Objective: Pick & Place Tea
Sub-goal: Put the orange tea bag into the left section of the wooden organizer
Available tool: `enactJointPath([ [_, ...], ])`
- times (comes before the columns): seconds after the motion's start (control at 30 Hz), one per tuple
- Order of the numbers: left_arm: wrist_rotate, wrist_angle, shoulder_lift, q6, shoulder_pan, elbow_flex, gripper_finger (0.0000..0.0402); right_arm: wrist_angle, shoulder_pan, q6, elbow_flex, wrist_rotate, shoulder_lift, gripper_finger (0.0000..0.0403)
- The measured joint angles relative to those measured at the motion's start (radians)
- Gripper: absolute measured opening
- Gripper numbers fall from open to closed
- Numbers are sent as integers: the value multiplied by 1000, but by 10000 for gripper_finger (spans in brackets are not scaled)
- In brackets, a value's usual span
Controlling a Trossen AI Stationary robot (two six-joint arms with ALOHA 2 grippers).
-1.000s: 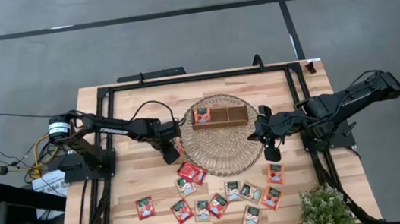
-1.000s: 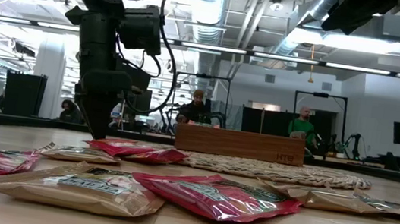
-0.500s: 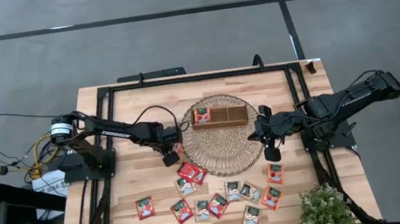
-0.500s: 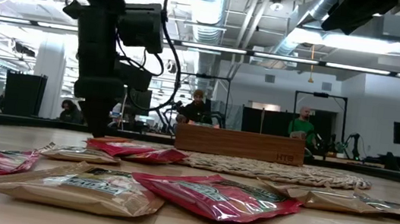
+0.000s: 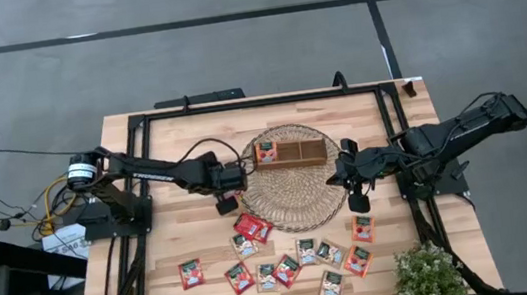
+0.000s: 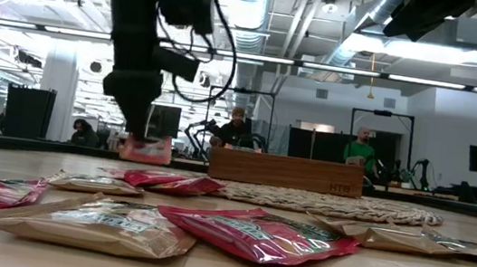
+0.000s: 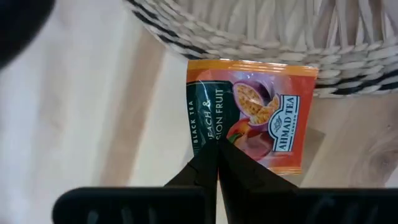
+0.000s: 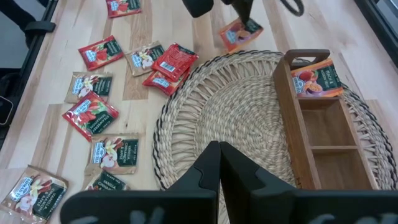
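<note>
The left gripper (image 7: 216,163) is pinching an orange square peach-and-passion-fruit tea sachet (image 7: 252,115) by its edge, the sachet hanging just ahead of the closed fingertips, lifted clear of the table beside the round woven wicker mat (image 5: 292,174). The right gripper (image 8: 219,154) is hovering over that mat's other side, fingers pressed together, holding nothing.

A round wicker mat (image 5: 295,196) lies on the wooden surface (image 5: 174,153). A brown wooden tray (image 5: 306,151) with three compartments stands on the mat's far part. A green plant (image 5: 428,276) is at the surface's near right corner. In the low view, three people (image 6: 235,129) sit in the room behind.
</note>
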Motion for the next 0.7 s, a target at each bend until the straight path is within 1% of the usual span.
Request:
enactJointPath([
  [0.13, -60, -13, -3, 50, -2, 70, 0, 0, 0, 0, 0, 0, 0, 0],
  [0.27, -99, -14, -3, 111, -2, 134, 0, 0, 0, 0, 0, 0, 0, 0],
  [0.4, -179, 12, -3, 193, -1, 185, 0, 0, 0, 0, 0, 0, 0, 0],
  [0.5, -213, 90, -3, 286, 9, 196, 0, 0, 0, -1, 0, 0, 0, 0],
  [0.7, -198, 346, 12, 469, 37, 198, 0, 0, 0, -1, 0, 0, 0, 0],
])
